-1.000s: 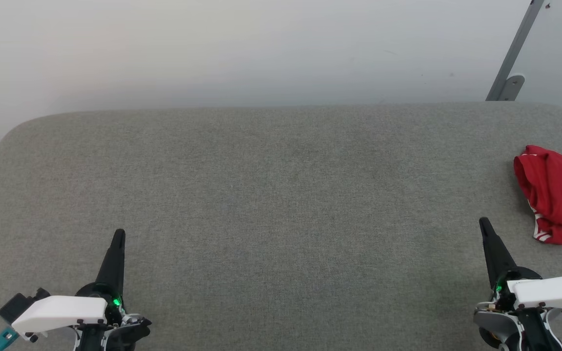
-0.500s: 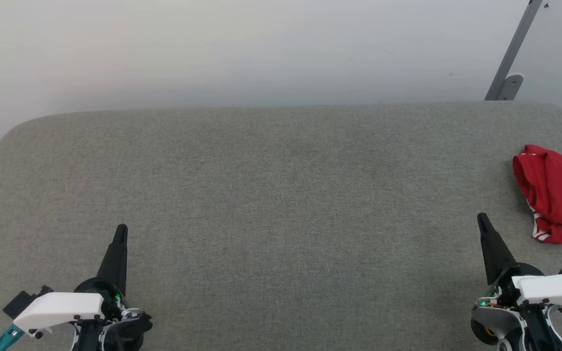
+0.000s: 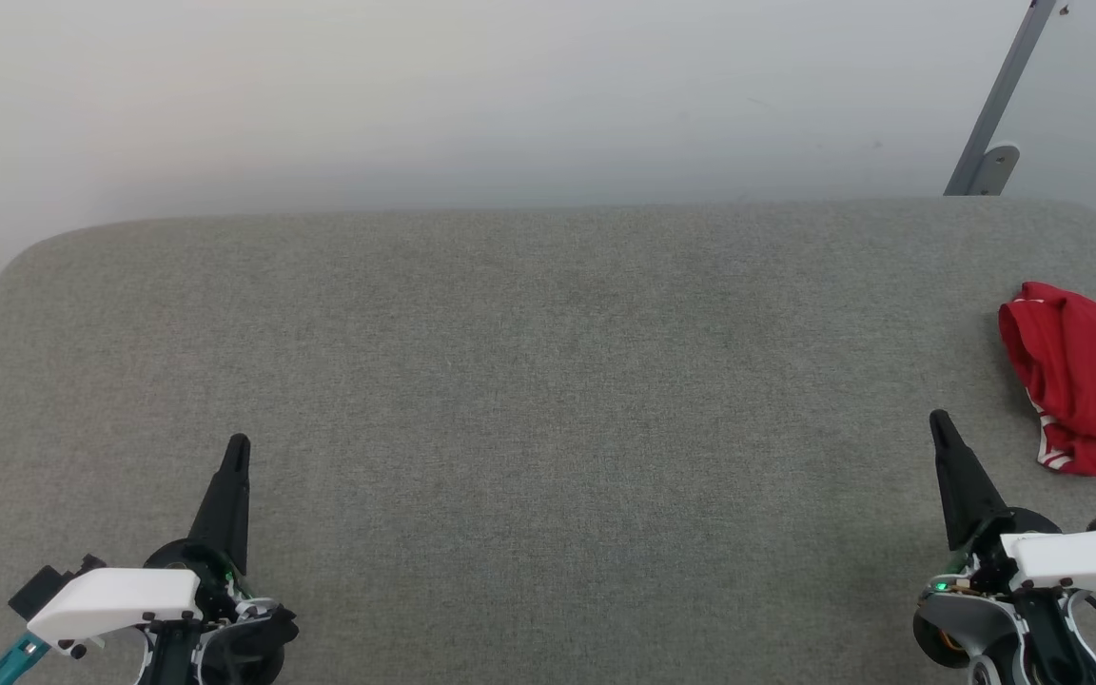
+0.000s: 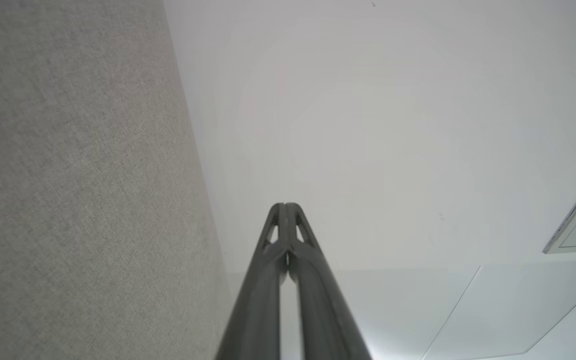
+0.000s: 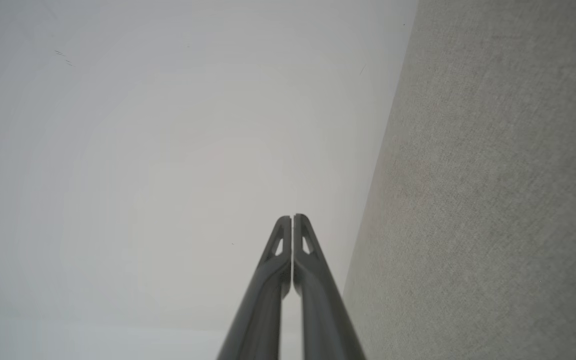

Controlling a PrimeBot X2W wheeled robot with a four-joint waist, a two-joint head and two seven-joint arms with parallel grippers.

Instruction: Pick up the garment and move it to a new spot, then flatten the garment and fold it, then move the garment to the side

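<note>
Left gripper (image 3: 237, 445), right gripper (image 3: 938, 420): both pressed together, empty. Bright red thin sports garment (image 3: 1086, 376): folded at right edge of grey fabric tabletop (image 3: 548, 381), near right gripper. Likely light, limp, slippery; pinch white-striped hem.

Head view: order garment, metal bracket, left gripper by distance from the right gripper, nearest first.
1. garment, just right of the right gripper.
2. metal bracket, on the far wall.
3. left gripper, across at lower left.

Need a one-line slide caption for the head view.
Head view: left gripper and right gripper shut over the grey table; red garment folded at the right edge.
</note>
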